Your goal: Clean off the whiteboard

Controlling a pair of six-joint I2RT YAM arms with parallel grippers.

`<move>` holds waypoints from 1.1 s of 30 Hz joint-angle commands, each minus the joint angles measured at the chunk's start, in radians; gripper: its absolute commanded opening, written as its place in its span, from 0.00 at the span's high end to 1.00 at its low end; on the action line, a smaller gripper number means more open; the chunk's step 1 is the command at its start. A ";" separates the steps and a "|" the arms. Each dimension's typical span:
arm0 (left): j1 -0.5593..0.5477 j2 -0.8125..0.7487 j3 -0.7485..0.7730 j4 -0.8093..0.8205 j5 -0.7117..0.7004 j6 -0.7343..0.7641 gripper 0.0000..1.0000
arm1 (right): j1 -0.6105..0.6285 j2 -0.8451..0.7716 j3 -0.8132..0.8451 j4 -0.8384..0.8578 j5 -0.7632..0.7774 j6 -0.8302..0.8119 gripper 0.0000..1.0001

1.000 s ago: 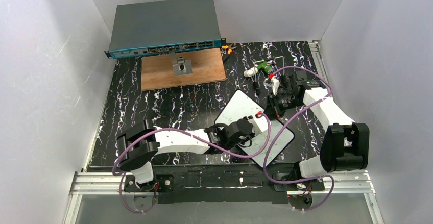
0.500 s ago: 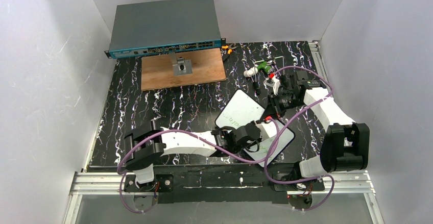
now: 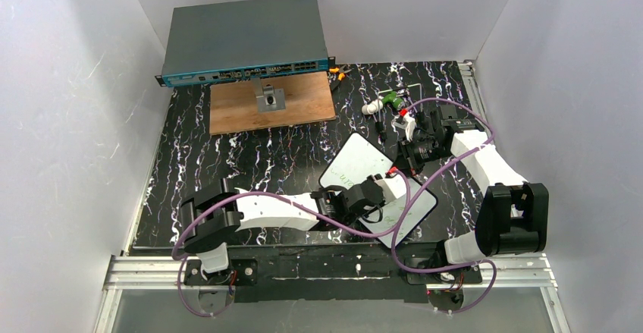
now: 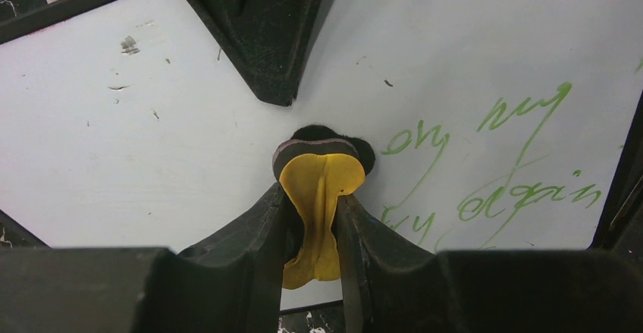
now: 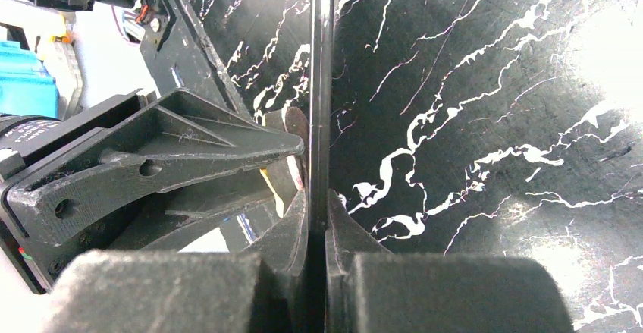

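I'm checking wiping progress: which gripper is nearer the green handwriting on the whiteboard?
Left. The left gripper presses its yellow eraser onto the whiteboard right beside the green handwriting; the right gripper clamps the board's edge, farther off.

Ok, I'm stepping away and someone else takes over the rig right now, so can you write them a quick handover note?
Grippers: the left gripper is shut on the yellow eraser, whose dark pad is pressed against the whiteboard. The right gripper is shut on the whiteboard's edge, steadying it.
Done: in the left wrist view, the board to the left of the eraser is bare of writing, with only small specks.
To do: wipe the green writing to the right of the eraser while the right gripper holds the board.
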 commanded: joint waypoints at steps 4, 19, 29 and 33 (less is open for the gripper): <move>0.021 -0.040 -0.041 -0.001 0.018 -0.023 1.00 | 0.008 -0.025 0.027 0.044 -0.032 -0.063 0.99; -0.054 0.047 0.058 -0.011 0.090 -0.001 1.00 | 0.008 -0.023 0.029 0.044 -0.033 -0.064 0.99; -0.049 0.036 0.037 -0.024 -0.019 0.010 1.00 | 0.006 -0.026 0.029 0.043 -0.033 -0.064 0.99; -0.007 0.006 0.013 -0.046 -0.055 -0.008 1.00 | 0.006 -0.026 0.029 0.042 -0.035 -0.065 0.99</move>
